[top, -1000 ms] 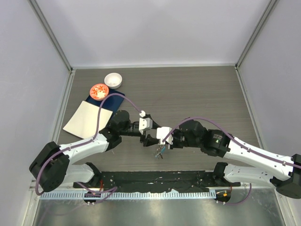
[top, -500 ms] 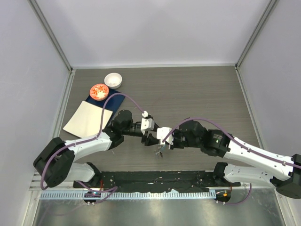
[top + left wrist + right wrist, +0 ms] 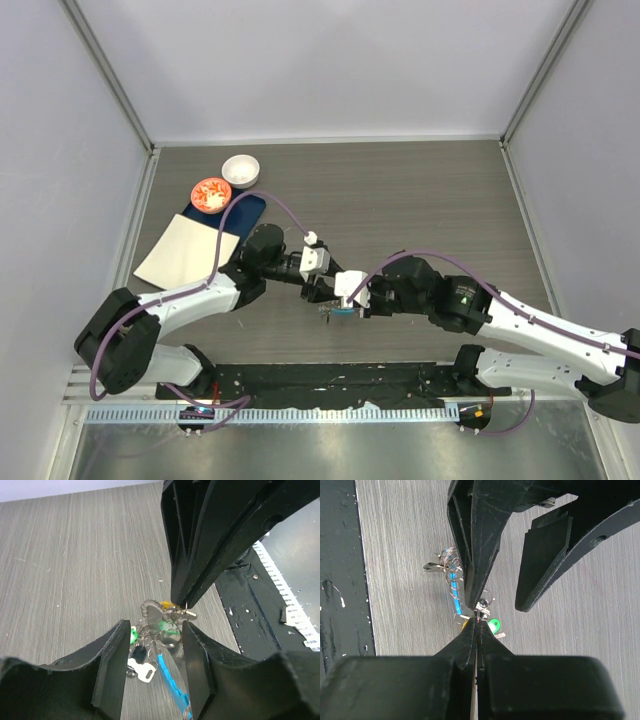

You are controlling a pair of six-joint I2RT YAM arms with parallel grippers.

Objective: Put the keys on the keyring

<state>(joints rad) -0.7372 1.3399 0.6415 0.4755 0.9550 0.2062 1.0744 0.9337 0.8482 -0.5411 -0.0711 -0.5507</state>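
Keys (image 3: 141, 669) with green and yellow tags sit bunched with the keyring (image 3: 167, 681) over the table (image 3: 60, 555), where I see my right gripper (image 3: 476, 616) pinched tight on its thin metal loop and my left gripper (image 3: 153, 630) about half open, one finger at each side.

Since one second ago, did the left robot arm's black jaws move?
Yes, a little. The left gripper has slid to the right, farther from the flat white square sheet lying on the table.
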